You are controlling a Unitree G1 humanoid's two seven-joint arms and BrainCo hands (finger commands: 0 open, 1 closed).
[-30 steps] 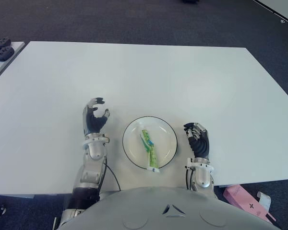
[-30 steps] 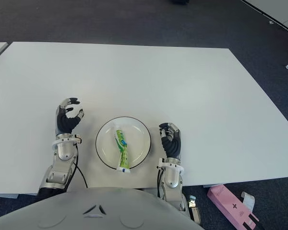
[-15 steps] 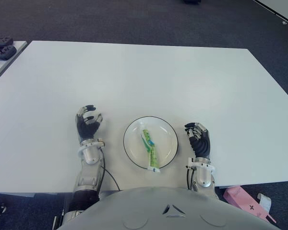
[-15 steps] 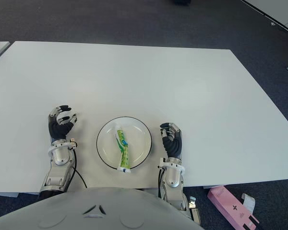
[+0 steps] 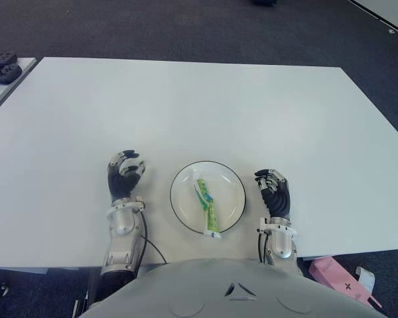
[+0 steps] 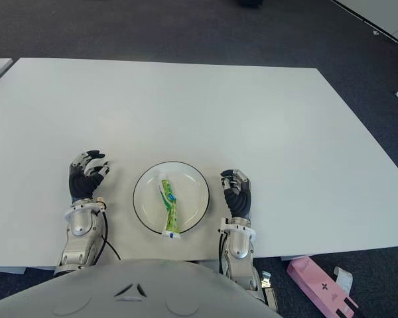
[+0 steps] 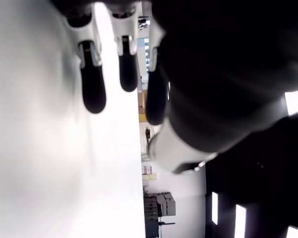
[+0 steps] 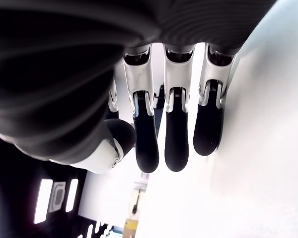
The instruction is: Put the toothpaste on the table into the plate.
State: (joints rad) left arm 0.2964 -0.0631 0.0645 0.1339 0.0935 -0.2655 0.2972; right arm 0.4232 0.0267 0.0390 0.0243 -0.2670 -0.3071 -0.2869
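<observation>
A green and white toothpaste tube [image 5: 205, 204] lies inside the white, black-rimmed plate [image 5: 234, 191] near the front edge of the white table [image 5: 199, 99]. The tube's cap end points away from me. My left hand [image 5: 123, 176] shows just left of the plate, holding nothing, and its fingers [image 7: 92, 94] hang relaxed over bare table in the left wrist view. To the right of the plate shows my right hand [image 5: 273, 192], idle, with its fingers [image 8: 176, 148] loosely curled and nothing between them.
A pink box [image 5: 338, 278] lies on the dark floor below the table's front right corner. Black controllers [image 5: 1, 66] sit on a side table at the far left. Dark carpet surrounds the table.
My left hand has drawn back toward the front edge and sunk lower, its fingers closing a little. The right hand, plate and toothpaste have not moved.
</observation>
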